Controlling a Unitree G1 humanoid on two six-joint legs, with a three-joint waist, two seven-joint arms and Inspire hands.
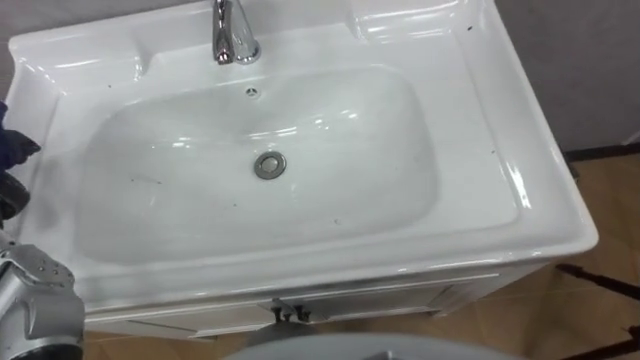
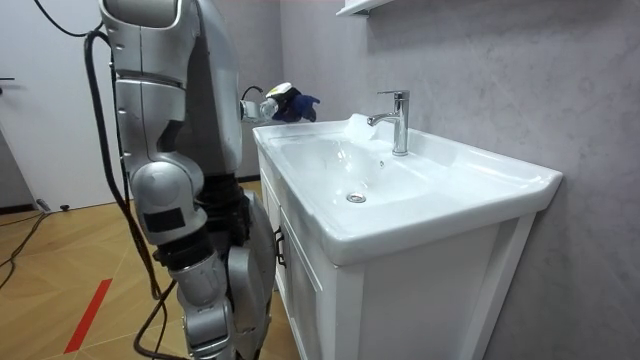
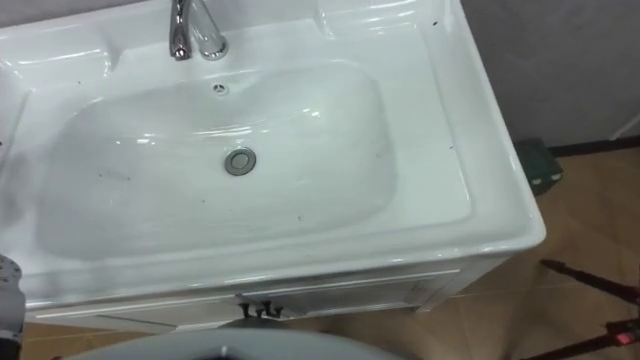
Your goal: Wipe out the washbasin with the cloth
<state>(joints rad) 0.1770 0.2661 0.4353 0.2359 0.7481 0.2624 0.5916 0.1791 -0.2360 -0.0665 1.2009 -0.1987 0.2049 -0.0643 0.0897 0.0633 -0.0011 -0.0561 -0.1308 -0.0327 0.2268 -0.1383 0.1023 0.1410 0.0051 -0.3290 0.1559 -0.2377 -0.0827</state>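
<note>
Left hand (image 2: 262, 104), clenched on a blue cloth (image 2: 297, 103) at nine o'clock, should be pressed flat across the basin (image 1: 180, 205) towards the drain (image 1: 269, 165).

A white glossy ceramic basin top (image 1: 500, 150) rests on a white cabinet (image 2: 400, 300); the cabinet stands on a brown wooden floor (image 1: 605, 215), its back against a grey wall; an upright chrome tap (image 1: 232, 35) rises from the middle of the back rim; a round metal drain (image 1: 269, 165) sits at the bowl's bottom; a small overflow hole (image 1: 252, 92) shows just below the tap; dark specks dot bowl and rim; a small dark green box (image 3: 540, 165) lies on the floor beside the cabinet's right end.
</note>
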